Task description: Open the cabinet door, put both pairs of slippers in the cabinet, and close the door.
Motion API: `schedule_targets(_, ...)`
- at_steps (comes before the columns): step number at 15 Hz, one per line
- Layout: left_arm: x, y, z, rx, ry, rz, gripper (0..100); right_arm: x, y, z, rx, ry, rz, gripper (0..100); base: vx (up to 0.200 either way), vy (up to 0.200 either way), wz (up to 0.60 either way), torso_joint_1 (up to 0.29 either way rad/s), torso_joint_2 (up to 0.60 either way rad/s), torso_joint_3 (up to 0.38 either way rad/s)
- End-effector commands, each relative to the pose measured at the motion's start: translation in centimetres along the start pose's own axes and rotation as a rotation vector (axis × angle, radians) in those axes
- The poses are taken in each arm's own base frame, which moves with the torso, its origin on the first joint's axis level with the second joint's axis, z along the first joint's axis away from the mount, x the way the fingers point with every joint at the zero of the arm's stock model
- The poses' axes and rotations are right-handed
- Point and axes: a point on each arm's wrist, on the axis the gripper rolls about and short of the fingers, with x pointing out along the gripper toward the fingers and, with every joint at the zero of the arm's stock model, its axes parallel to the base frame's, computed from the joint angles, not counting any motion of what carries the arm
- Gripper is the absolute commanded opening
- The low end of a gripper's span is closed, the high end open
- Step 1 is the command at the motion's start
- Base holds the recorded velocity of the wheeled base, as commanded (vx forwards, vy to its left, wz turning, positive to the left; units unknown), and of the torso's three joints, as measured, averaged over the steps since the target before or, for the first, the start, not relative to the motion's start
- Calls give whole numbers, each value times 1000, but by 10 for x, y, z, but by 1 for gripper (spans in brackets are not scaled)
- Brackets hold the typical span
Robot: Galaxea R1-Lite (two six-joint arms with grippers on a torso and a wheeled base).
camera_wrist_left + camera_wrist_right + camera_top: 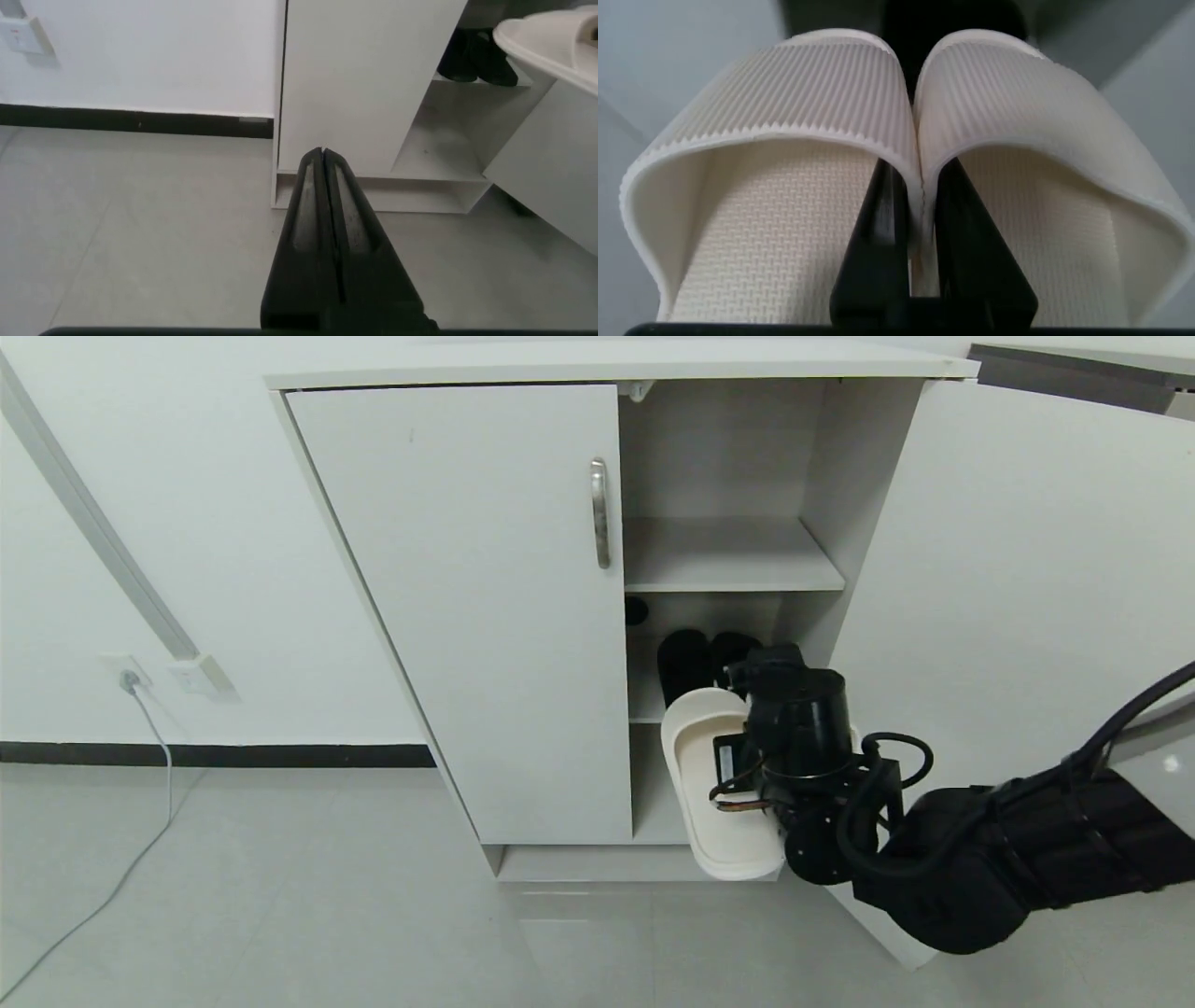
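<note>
"Slippers are your worry, so sweep from the left. Your left tool hangs closed and empty over the floor, short of the cabinet. The left door is shut, with its handle at the edge of the opening."

"Next comes the white pair, in front of that opening with its toes near the front edge of the middle shelf. Your right tool is clamped tight on the two inner strap walls. The long axis runs front to back, toes into the cabinet and heels toward you."

"That thin pinch is the risk, I judge. Bump the toes on the shelf edge or the shut door's edge and the pair could twist loose."

"The black pair lies on that shelf too, so if you push in there you may shove it. Farthest right, the open door stands beside your arm, and a wide swing could knock it."
</note>
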Motion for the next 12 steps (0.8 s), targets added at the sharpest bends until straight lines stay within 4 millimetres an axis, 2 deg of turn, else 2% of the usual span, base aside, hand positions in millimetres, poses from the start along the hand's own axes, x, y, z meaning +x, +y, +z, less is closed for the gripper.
schedule_targets(1,0,0,0,0,2,0,0,-16,9,32,69,-36,-2,0,0,0,0,0,0,0)
schedule_targets(7,0,0,0,0,0,0,0,-41,-3,98,133,-74,-4,0,0,0,0,0,0,0)
schedule_targets(12,0,0,0,0,2,0,0,-41,-5,115,120,-100,-10,0,0,0,0,0,0,0)
